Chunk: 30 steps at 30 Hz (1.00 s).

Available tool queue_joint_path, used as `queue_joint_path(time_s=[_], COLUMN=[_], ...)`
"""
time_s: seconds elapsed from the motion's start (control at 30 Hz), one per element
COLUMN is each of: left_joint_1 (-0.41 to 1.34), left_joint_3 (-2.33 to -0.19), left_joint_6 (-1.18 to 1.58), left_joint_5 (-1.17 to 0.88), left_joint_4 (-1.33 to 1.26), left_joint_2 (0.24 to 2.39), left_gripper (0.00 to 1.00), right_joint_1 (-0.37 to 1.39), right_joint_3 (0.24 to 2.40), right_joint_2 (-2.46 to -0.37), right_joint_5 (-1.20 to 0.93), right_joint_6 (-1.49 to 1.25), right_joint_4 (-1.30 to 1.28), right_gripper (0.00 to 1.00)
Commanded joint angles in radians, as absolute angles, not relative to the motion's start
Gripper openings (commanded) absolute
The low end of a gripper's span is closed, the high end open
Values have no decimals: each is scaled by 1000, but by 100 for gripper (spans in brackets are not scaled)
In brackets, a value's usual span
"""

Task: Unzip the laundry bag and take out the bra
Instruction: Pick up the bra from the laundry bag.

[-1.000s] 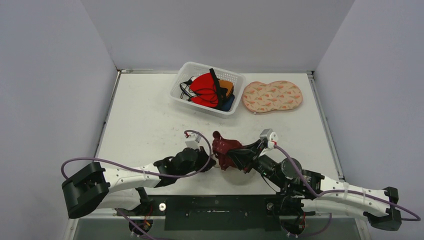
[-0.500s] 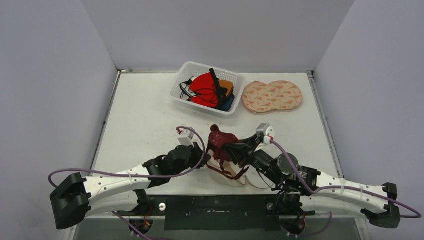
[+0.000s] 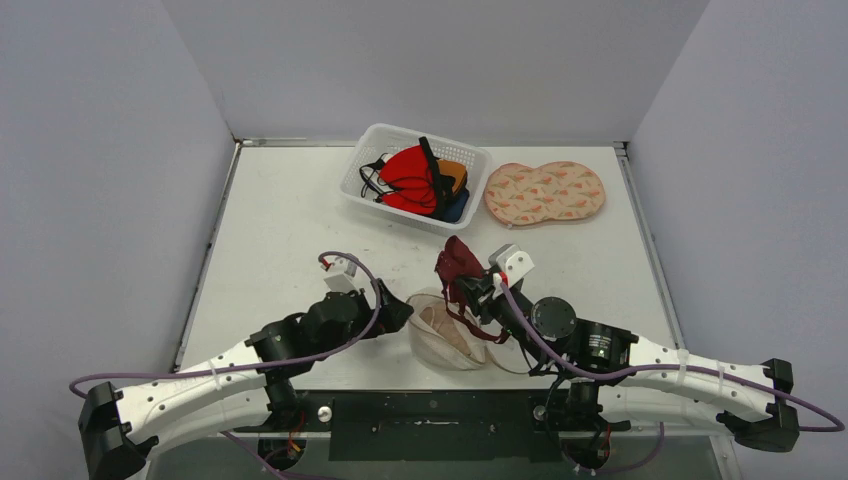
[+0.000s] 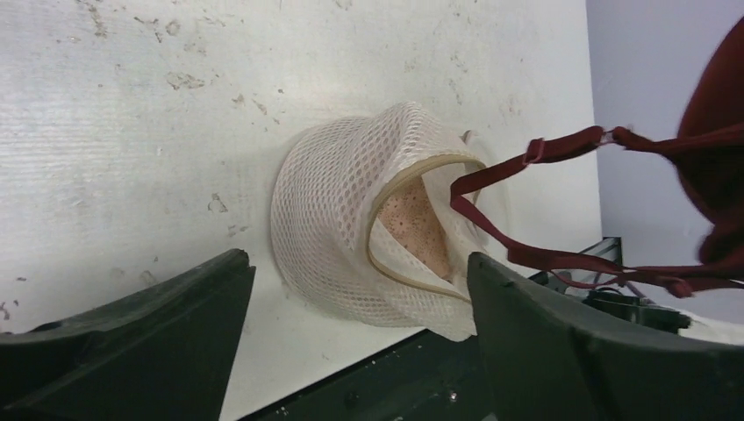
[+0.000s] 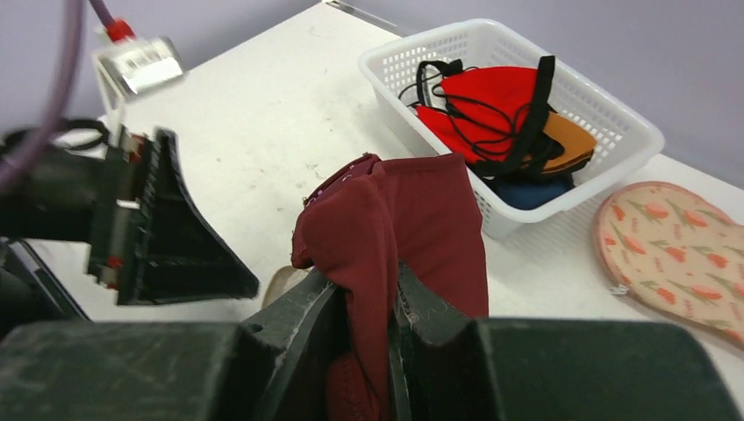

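The left hand [image 3: 393, 308] stands wide open and empty, just left of the white mesh laundry bag [image 4: 333, 210] lying unzipped on the surface [image 3: 290, 230]. Just right, the right hand [image 3: 478, 292] is clamped narrowly on the dark red bra [image 5: 412, 219], raised above the bag, straps trailing across its mouth.

laundry bag [image 4: 325, 210]: no writing legible
bra [image 5: 421, 219]: no tag legible
basket [image 3: 395, 210]: no label legible
table [image 3: 290, 230]: scuffs only

A white table [image 3: 290, 215], scuffed and flecked with dark marks, lies under even light. Plain lilac-grey walls [image 3: 430, 60] enclose it left, far and right.
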<state>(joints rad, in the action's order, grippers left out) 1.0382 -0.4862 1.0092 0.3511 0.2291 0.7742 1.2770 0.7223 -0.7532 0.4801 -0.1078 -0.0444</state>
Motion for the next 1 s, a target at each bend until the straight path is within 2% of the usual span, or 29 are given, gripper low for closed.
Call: queue_joint_path(time_s=[0.0,0.17,0.43,0.67,0.97], left_joint_1=[1025,950,909,930,959], left_joint_3=[-613,-720,-988,-931,-875], left_joint_6=[1107,1148,1169,1227,1267], left_joint_5=[398,194,-102,-155,-196], left_joint_4=[414,314,269,181,65], left_joint_2=[689,683,970,1029,1068], left_gripper=[96,96,96,96,97], right_joint_1=[1317,1423,1548,1637,1678], right_joint_3=[700,687,654,620,606], right_joint_2=[-734,-797,-865,-847,-873], right_joint_5=[514,656,839,970,1006], right_joint_6=[44,162,286,383,454], right_joint_4=[-10,19,79,157,228], right_gripper=[5,5,5,5,5])
